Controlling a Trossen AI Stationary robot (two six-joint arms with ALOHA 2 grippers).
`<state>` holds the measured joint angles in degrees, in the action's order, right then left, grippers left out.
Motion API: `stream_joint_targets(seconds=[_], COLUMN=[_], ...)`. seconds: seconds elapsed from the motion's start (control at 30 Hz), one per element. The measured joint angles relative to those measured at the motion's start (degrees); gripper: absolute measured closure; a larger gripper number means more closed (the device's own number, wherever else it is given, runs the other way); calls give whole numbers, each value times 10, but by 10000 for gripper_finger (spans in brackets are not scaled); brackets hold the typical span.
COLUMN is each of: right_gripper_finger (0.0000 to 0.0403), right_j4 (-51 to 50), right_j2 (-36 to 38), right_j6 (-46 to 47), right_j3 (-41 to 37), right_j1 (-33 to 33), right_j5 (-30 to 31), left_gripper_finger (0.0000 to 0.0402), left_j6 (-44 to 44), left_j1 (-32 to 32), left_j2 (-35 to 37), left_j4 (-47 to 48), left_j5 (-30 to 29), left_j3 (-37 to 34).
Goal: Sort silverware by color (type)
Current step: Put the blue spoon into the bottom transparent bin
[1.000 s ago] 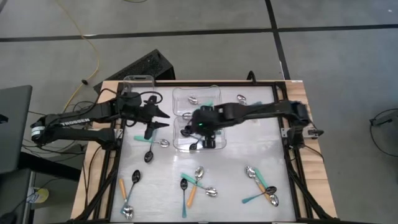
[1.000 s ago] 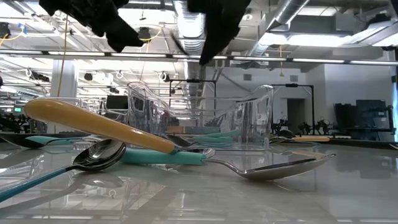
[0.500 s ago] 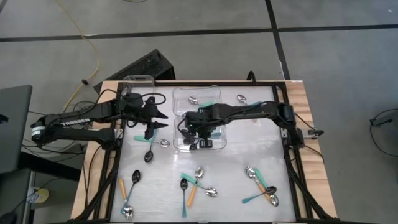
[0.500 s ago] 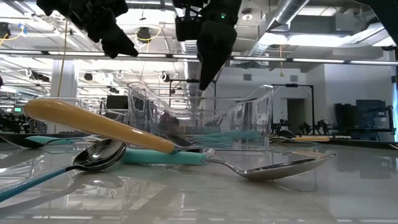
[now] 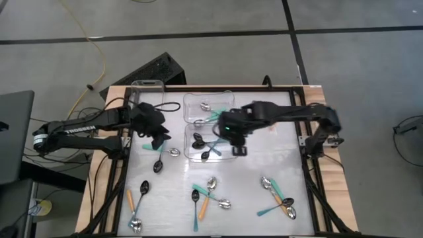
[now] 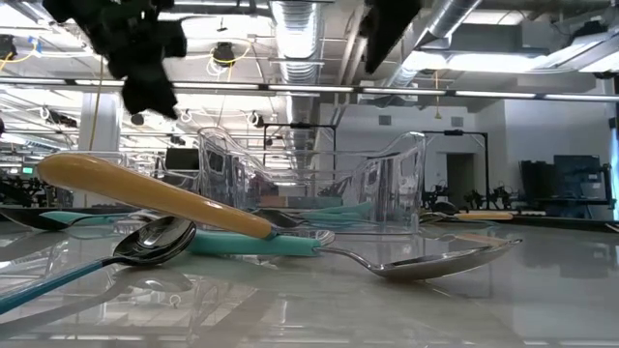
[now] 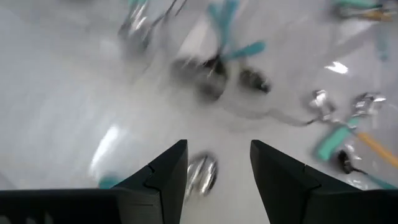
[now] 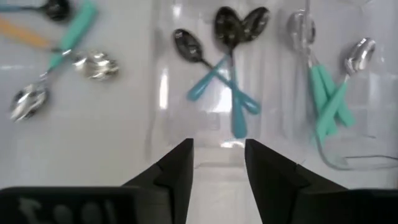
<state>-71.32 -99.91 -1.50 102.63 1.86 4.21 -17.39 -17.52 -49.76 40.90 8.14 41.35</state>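
Silverware lies scattered on the white table: orange- and teal-handled spoons at the front (image 5: 205,198), (image 5: 277,201), (image 5: 137,205). The near clear tub (image 5: 228,156) holds black-bowled teal spoons (image 8: 230,37). Silver-bowled teal spoons (image 8: 329,93) lie in the far tub (image 5: 228,98). My right gripper (image 5: 236,147) hovers at the near tub's right edge, open and empty, with its fingers (image 8: 174,171) apart. Left of the tubs, my left gripper (image 5: 160,137) is open above a silver spoon bowl (image 7: 202,174) and holds nothing.
A third clear tub (image 5: 147,86) stands at the back left corner. A black-bowled teal spoon (image 5: 157,165) and a silver one (image 5: 174,152) lie just in front of the left gripper. A black frame (image 5: 304,89) rims the table.
My right gripper has opened and pulled back to the right, out of the near tub, where black-bowled teal spoons now show. The left gripper has dipped slightly lower.
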Motion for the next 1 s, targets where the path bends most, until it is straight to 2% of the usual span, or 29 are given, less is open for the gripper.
stream_joint_targets(seconds=[0.17,0.37,0.5,0.67,0.83,1.0], right_gripper_finger=[243,245,245,245,245,245], right_j4=[65,196,245,250,252,252], right_j2=[94,193,233,252,254,254], right_j6=[4,21,22,45,56,48], right_j3=[-98,-254,-335,-377,-380,-380], right_j1=[26,49,53,51,56,56], right_j5=[0,1,2,4,4,4], left_gripper_finger=[242,242,242,242,242,242], left_j6=[-89,-188,-223,-240,-263,-260], left_j1=[9,20,22,23,36,61], left_j2=[-9,-35,-65,-100,-132,-155], left_j4=[63,57,33,22,3,6], left_j5=[-63,-75,-88,-121,-131,-167], left_j3=[-9,-60,-86,-87,-87,-84])
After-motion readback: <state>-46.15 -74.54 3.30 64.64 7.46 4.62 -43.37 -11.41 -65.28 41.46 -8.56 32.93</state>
